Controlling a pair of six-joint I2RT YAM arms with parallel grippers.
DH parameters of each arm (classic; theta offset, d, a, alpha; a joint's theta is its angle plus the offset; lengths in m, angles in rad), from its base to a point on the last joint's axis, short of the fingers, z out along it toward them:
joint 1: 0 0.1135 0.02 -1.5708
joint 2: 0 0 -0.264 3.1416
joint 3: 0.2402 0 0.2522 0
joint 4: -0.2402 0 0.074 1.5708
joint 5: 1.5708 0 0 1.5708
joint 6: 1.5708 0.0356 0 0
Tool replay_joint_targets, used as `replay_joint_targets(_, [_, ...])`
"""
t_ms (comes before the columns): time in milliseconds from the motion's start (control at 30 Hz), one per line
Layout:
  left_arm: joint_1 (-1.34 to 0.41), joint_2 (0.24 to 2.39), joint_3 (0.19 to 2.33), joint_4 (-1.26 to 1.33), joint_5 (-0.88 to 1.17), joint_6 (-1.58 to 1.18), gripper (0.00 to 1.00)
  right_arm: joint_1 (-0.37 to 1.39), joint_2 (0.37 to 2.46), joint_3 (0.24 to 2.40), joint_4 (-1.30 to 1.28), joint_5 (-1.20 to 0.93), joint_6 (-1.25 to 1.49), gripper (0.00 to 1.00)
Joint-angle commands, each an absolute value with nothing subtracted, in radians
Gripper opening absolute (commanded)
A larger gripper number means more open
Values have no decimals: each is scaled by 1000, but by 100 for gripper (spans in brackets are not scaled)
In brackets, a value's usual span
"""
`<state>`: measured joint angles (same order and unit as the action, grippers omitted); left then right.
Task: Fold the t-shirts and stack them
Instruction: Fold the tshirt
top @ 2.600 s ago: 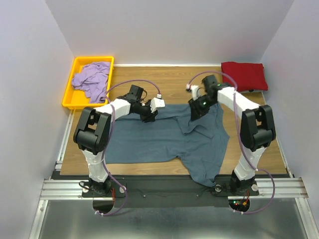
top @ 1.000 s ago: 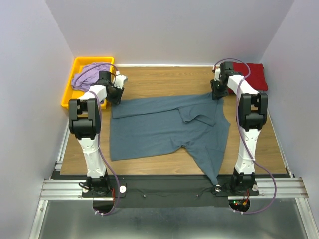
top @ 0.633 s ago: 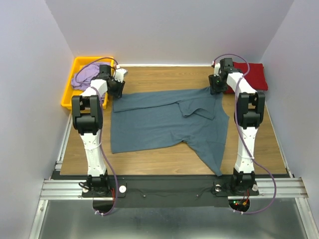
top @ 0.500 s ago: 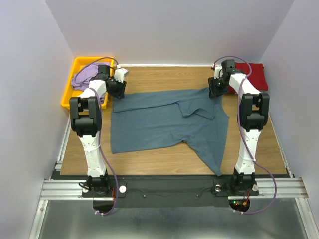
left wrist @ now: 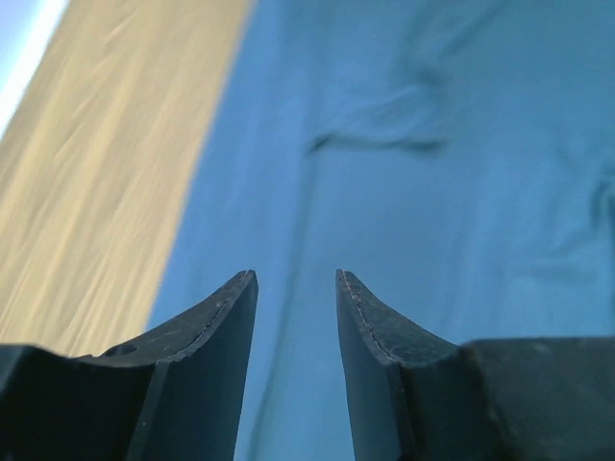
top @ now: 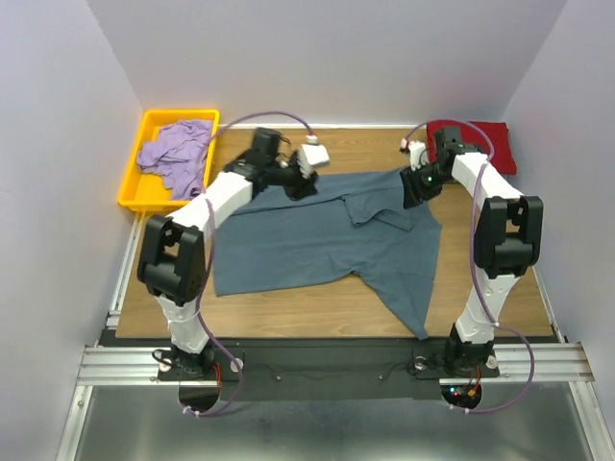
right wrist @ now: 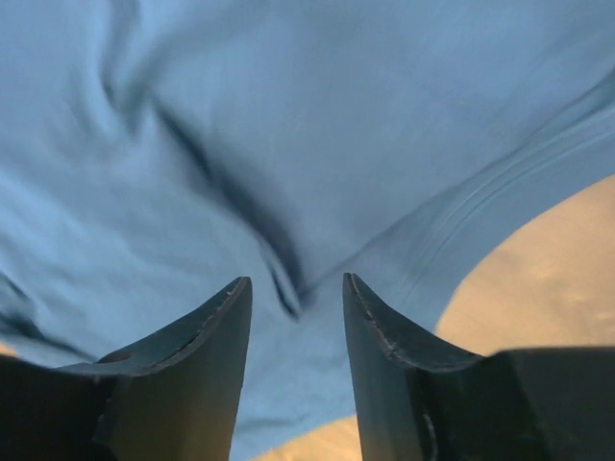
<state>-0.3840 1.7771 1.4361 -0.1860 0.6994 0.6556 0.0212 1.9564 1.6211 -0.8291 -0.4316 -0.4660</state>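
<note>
Both the left gripper and the right gripper hover parted and empty above the far edge of the slate blue-grey cotton t-shirt, which lies rumpled on the wooden table. Probably best to flatten the bunched fold near the right gripper first, then pinch matching corners evenly.

Your top camera looks down from behind; both wrist cameras peer closely at the same blue-grey t-shirt.
</note>
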Motion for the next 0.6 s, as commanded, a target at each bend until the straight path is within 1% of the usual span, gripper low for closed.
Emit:
replay_joint_targets(0, [-523,1836,1407,-106,675,738,49,23,1942,1574,-888,-404,-584,50])
replay_joint_targets(67, [-587,1885,1431,-95,640,770,49,23,1960,1574,-888,-409,-597,50])
replay_joint_targets(233, [-667,1979,1500,-84,591,788,52,23,1985,1574,-897,-443,-603,50])
replay_joint_targets(567, [-733,2105,1578,-78,476,804,53,25,1996,1549,-925,-476,-630,52])
